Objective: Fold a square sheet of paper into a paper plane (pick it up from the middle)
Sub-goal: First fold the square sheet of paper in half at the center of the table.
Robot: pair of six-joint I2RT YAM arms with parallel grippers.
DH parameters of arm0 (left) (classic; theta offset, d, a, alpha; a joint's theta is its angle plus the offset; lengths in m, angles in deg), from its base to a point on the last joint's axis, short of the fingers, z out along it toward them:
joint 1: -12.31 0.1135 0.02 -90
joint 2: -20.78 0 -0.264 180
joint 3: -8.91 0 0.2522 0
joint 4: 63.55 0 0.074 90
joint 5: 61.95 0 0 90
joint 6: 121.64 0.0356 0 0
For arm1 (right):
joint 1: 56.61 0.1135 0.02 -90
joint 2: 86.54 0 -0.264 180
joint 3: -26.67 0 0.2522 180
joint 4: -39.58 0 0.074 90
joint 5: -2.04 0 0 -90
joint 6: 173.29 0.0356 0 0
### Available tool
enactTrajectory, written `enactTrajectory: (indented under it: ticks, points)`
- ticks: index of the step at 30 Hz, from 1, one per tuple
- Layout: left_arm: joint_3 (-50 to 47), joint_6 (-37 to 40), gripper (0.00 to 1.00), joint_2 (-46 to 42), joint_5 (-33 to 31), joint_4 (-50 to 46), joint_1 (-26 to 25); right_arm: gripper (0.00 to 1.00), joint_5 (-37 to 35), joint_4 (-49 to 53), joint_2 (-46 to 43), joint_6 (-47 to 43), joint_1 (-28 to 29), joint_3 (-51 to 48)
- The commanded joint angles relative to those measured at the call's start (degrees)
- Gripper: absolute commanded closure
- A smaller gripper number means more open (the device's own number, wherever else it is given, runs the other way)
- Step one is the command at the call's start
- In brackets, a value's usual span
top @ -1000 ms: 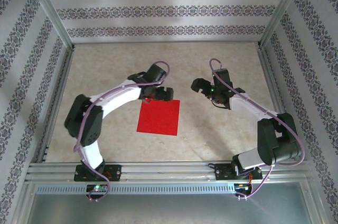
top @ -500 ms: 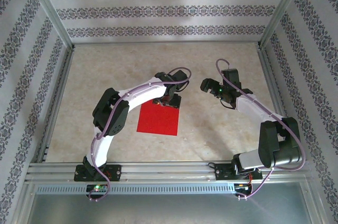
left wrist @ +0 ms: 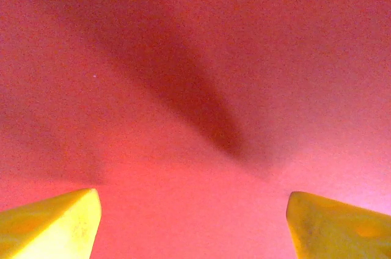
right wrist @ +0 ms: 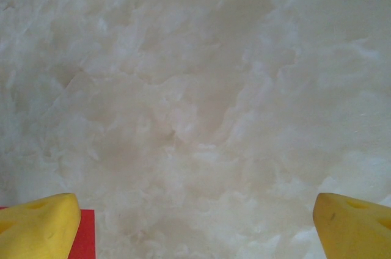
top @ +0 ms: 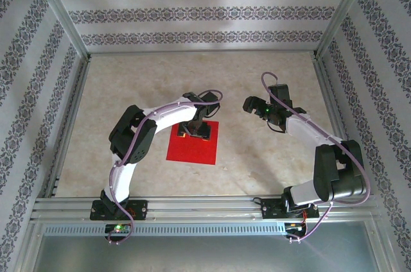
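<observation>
The square sheet of paper [top: 192, 147] lies flat on the marble table, bright red, near the middle. My left gripper [top: 196, 132] hangs low over the sheet's upper half, open; in the left wrist view its yellow fingertips [left wrist: 55, 225] stand wide apart with plain red paper [left wrist: 195, 88] between them and a dark shadow across it. To the right of the sheet, over bare table, hovers my right gripper [top: 249, 103], open. Its yellow fingertips [right wrist: 351, 222] are spread wide, and a corner of the red sheet [right wrist: 87, 234] shows at the lower left of the right wrist view. No paper plane is formed.
Patterned walls and an aluminium frame [top: 192, 204] enclose the pale marble tabletop [top: 128, 86]. Both arm bases sit on the rail at the near edge.
My left gripper has drawn back a little and come down over the red sheet's upper part. My right gripper shifted slightly right and has held there since.
</observation>
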Motion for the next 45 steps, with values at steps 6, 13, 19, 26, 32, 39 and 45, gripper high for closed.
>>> enactTrajectory:
  ticks: [6,13,19,26,32,39,45]
  points:
    - [-1.1,1.3,0.18,0.6,3.2,0.4,0.5,0.02,1.3,0.3,2.0,-0.1,-0.3,0.8]
    - [-2.4,0.9,0.21,2.1,1.5,-0.2,0.5,0.02,1.4,0.4,2.2,0.0,-0.3,1.2]
    - [-3.3,0.6,0.25,3.6,1.2,0.3,0.6,0.02,1.2,0.6,2.3,0.0,-0.3,1.3]
    - [-6.2,0.7,0.31,3.5,2.5,3.6,0.8,0.02,0.9,0.5,2.3,0.4,-0.4,1.4]
    - [-7.3,0.7,0.36,3.0,2.8,4.6,1.3,0.02,1.3,0.6,2.7,0.6,-0.3,1.7]
    - [-7.8,1.5,0.56,-2.7,4.1,6.5,2.2,0.02,1.5,0.7,2.3,1.1,-0.3,2.0]
    - [-13.1,0.1,0.73,-14.5,16.2,17.8,5.6,0.02,4.5,-0.6,2.1,1.4,-0.2,2.0]
